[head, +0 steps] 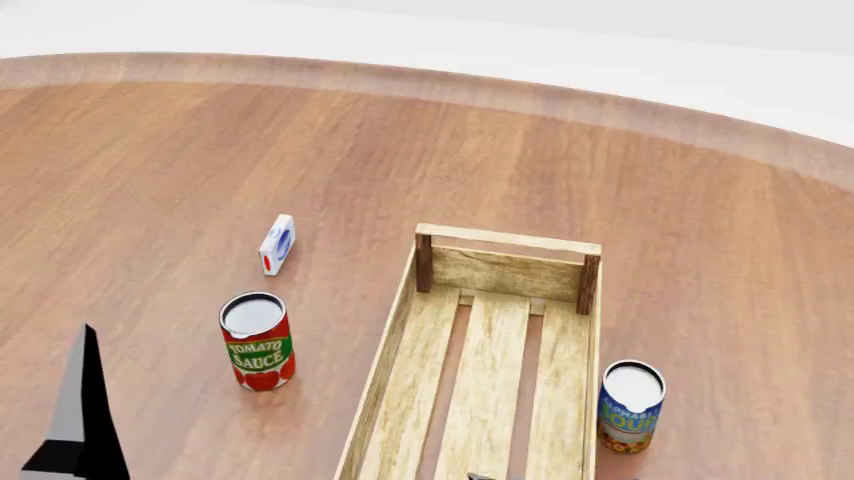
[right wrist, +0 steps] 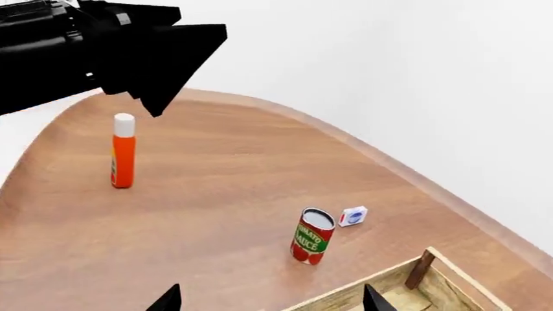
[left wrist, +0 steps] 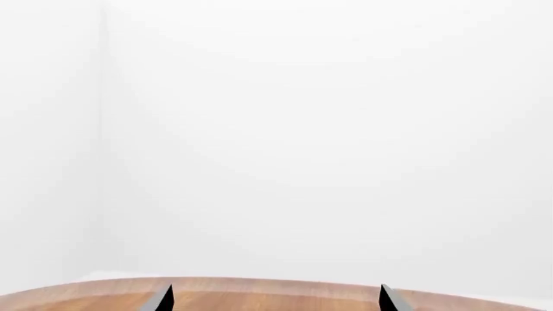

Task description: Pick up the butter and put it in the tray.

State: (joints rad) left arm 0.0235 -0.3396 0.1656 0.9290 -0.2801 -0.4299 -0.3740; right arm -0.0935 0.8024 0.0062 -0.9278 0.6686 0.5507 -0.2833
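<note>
The tray (head: pixel 490 360) is lying open from above, its raised far rail and side walls fencing it in. A tomato sauce can (head: pixel 256 341) is standing near its left side, a small carton (head: pixel 276 244) farther off, and a blue can (head: pixel 630 406) is crowding its right wall

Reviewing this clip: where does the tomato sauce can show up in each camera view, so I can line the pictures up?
Head view: the tomato sauce can stands upright at lower left, left of the tray.
Right wrist view: the can is at lower centre, beside the small white carton.
Left wrist view: not in it; only the table edge and wall.
Shared landmark: the carton near the can in both views.
</note>
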